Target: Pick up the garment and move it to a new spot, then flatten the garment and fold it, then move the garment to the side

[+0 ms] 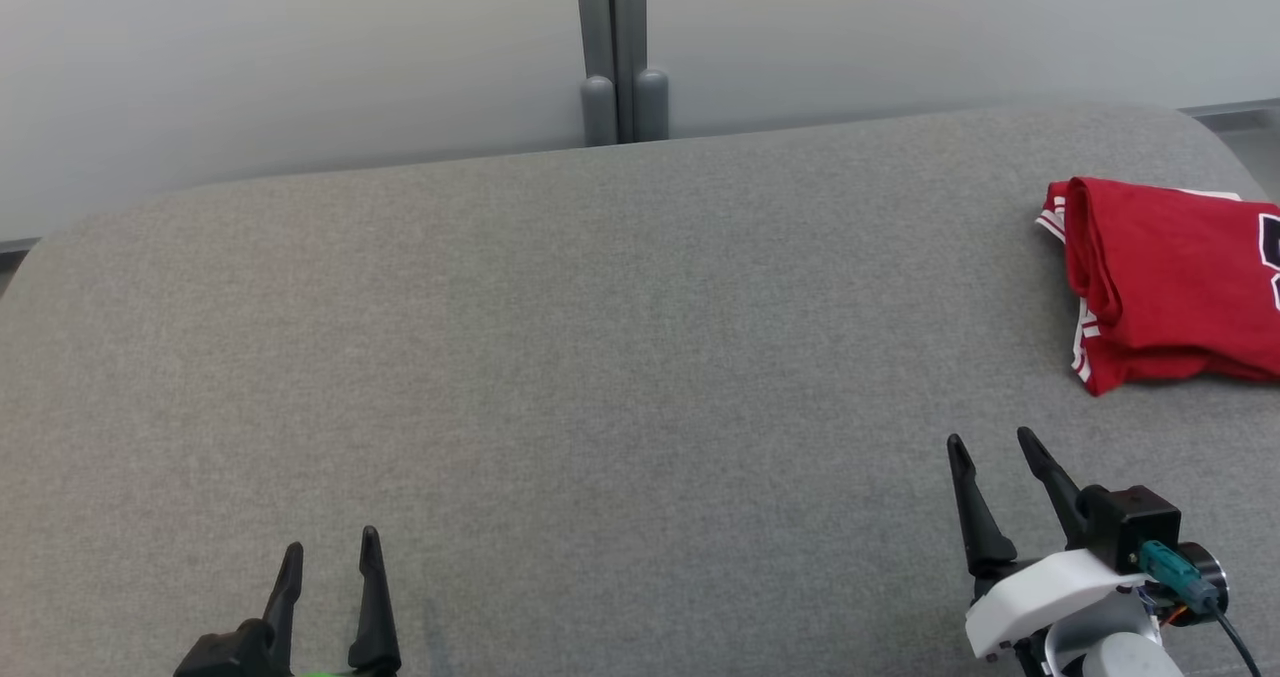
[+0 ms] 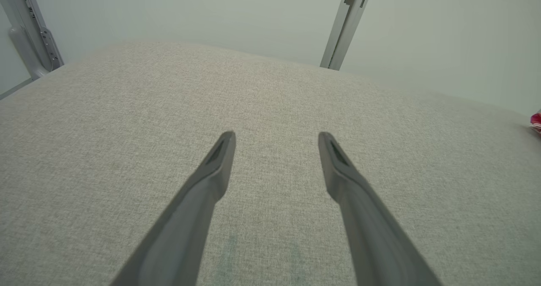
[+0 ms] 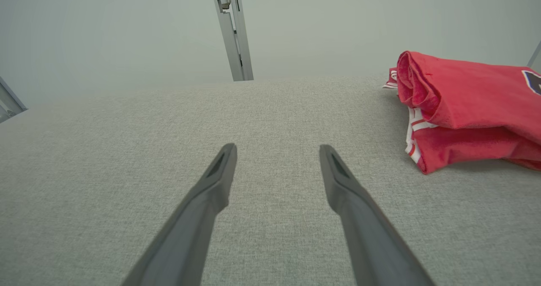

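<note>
1. The red garment (image 1: 1170, 277) is lying folded in a loose bundle at the far right of the grey fabric surface (image 1: 600, 357), running off the right edge of the head view (white striped trim is showing along its left side, and part of a dark print at the right).
2. The right gripper (image 1: 990, 436) is showing at the lower right of the head view. Its two dark fingers are standing wide apart and gripping nothing. Its tips are pointing up the view, near the garment but not touching it.
3. In the right wrist view, the garment is lying ahead and to the right of the spread fingers, with bare fabric between them.
4. The left gripper (image 1: 331, 539) is showing at the lower left, well apart from the garment, its fingers likewise spread and empty.
5. In the left wrist view, a small red sliver of the garment is peeking in at the right edge.
6. A grey metal post (image 1: 620, 47) is standing behind the surface's far edge, against a pale wall (image 1: 250, 57).
</note>
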Tool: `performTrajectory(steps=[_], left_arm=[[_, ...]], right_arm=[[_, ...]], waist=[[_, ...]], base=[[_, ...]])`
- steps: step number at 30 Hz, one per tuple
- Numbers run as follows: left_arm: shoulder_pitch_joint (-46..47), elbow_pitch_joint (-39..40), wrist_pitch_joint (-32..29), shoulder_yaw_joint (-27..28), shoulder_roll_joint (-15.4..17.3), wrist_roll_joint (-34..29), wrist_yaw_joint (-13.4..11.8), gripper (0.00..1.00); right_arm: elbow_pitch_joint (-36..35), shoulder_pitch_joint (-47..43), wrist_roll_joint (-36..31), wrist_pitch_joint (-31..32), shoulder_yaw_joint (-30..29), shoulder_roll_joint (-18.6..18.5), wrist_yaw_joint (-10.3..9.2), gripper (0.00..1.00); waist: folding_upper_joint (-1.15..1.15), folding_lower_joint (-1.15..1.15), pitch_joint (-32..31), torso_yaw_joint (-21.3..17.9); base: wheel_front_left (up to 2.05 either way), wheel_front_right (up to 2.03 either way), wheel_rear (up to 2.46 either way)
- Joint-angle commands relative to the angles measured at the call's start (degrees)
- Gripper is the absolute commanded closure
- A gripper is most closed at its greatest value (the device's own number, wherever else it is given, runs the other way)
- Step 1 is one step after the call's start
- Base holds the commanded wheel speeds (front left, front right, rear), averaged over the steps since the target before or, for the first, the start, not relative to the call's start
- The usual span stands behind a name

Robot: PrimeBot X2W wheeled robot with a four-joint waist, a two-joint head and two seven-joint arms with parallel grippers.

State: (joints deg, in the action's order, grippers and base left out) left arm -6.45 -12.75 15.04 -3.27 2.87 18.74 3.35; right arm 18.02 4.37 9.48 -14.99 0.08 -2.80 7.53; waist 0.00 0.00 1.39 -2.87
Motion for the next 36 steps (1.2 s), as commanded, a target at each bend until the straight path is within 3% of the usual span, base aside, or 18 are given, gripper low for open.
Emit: performTrajectory(steps=[1, 5, 6, 10, 36], left_arm=[[0.84, -0.05, 0.16, 0.34, 0.08, 0.16, 0.34, 0.0], [1.33, 0.15, 0.16, 0.44, 0.08, 0.59, 0.4, 0.0], [0.2, -0.15, -0.02, 0.14, -0.03, 0.37, 0.24, 1.0], [-0.04, -1.88, -0.57, -0.03, -0.2, 1.12, 0.26, 1.0], [4.3, -1.12, -7.3, 3.19, -0.11, 24.29, 1.06, 1.0]], right_arm=[[0.08, -0.08, 0.18, -0.24, -0.04, -0.22, -0.1, 0.0], [-0.08, 0.09, 0.41, -0.24, -0.17, -0.22, -0.1, 0.0], [0.17, -0.01, 0.13, 0.0, 0.01, 0.03, 0.0, 1.0], [1.77, -0.52, 0.91, 0.49, -0.07, 0.35, 0.0, 1.0], [-0.11, 0.61, 27.15, 7.2, -2.2, 0.17, -0.02, 1.0]], waist=[[0.0, 0.0, 0.04, -0.04], [0.0, 0.0, 0.1, -0.02], [0.0, 0.0, 0.11, -0.02], [0.0, 0.0, 0.1, 0.0], [0.0, 0.0, -0.22, 0.58]], base=[[0.0, 0.0, 0.0], [0.0, 0.0, 0.0], [0.0, 0.0, 0.0], [0.0, 0.0, 0.0], [0.0, 0.0, 0.0]])
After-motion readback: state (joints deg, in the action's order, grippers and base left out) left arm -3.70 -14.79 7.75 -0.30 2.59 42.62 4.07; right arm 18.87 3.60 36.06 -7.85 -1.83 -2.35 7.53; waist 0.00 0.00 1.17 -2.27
